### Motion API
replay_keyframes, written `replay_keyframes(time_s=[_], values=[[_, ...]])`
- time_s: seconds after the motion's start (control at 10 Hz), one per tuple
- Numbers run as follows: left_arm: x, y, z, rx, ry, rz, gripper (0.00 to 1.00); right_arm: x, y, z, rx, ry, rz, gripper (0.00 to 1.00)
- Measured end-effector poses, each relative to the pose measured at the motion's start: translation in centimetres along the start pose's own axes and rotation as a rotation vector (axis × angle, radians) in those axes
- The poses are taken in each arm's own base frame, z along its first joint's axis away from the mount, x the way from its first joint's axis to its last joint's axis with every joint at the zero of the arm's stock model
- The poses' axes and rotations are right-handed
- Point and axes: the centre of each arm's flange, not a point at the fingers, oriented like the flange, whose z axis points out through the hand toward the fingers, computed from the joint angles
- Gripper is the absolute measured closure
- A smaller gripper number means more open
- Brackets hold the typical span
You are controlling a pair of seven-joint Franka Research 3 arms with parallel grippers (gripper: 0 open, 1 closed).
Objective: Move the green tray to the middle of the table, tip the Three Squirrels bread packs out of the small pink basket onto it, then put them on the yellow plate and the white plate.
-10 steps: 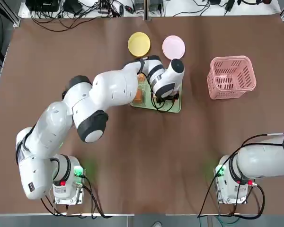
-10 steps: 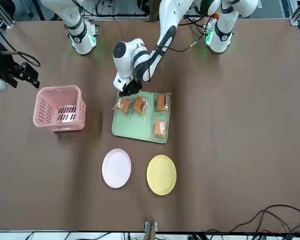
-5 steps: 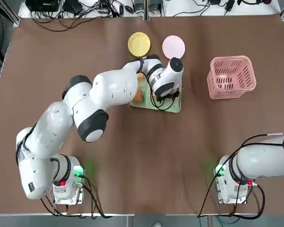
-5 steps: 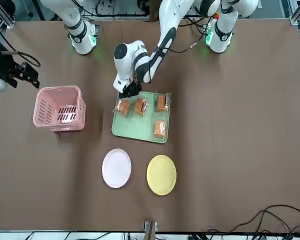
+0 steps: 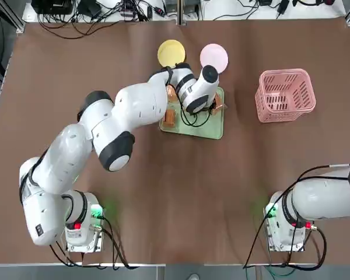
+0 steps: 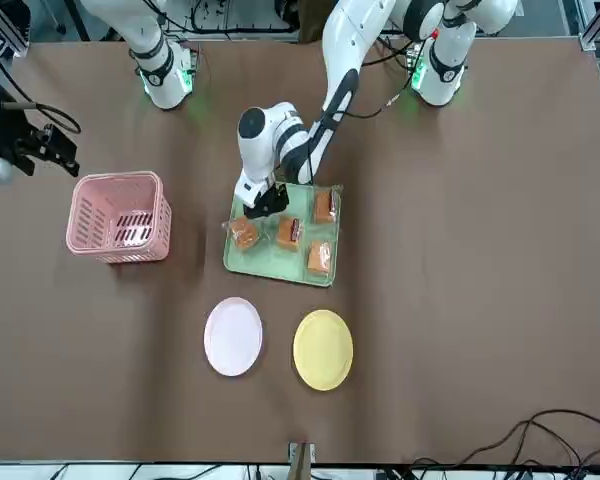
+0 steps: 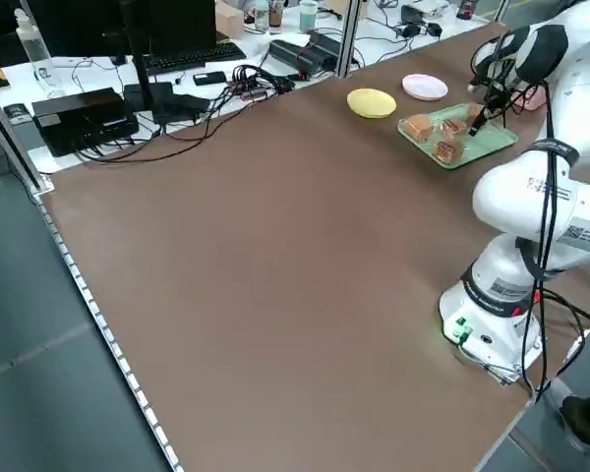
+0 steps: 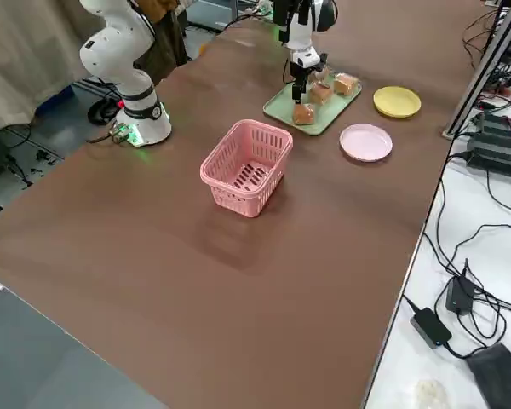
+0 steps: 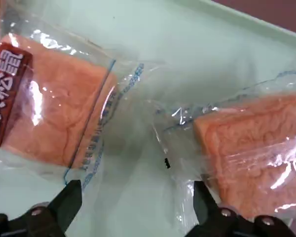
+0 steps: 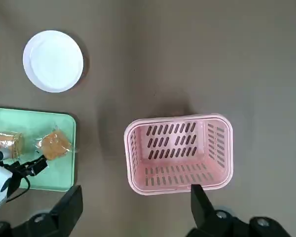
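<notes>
Left gripper (image 9: 133,210) hovered low over green tray (image 6: 265,265), jaws spread, between two bread packs (image 6: 244,233). Right gripper (image 10: 133,210) parked, jaws spread. Pink basket (image 5: 284,94) at tray's three o'clock.

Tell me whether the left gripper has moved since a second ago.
Yes. In the front view the left gripper has shifted onto the green tray, toward the white plate.

Your brown table (image 5: 76,64) holds a green tray (image 5: 212,129) mid-table, yellow plate (image 5: 170,52) and white plate (image 5: 215,56) beyond, pink basket (image 5: 284,95) right.
</notes>
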Motion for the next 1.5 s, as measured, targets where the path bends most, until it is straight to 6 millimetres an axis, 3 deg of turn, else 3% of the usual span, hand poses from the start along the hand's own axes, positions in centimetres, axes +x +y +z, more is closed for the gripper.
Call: replay_keyframes(time_s=[0.4, 0.7, 1.2, 1.5], values=[[0.5, 0.0, -0.2, -0.008, 0.011, -0.005, 0.0, 0.0, 0.0, 0.0, 0.0, 0.0, 0.0, 0.03], [2.5, 0.0, -1.2, -0.023, 0.041, -0.029, 0.0, 0.0, 0.0, 0.0, 0.0, 0.001, 0.0, 0.03], [5.9, -1.1, -6.4, 0.021, 0.025, -0.079, 0.0, 0.0, 0.1, 0.0, 0.0, 0.001, 0.002, 0.03], [7.6, -2.7, -5.2, 0.063, 0.016, 0.084, 0.0, 0.0, 0.1, 0.0, 0.0, 0.0, 0.002, 0.03]])
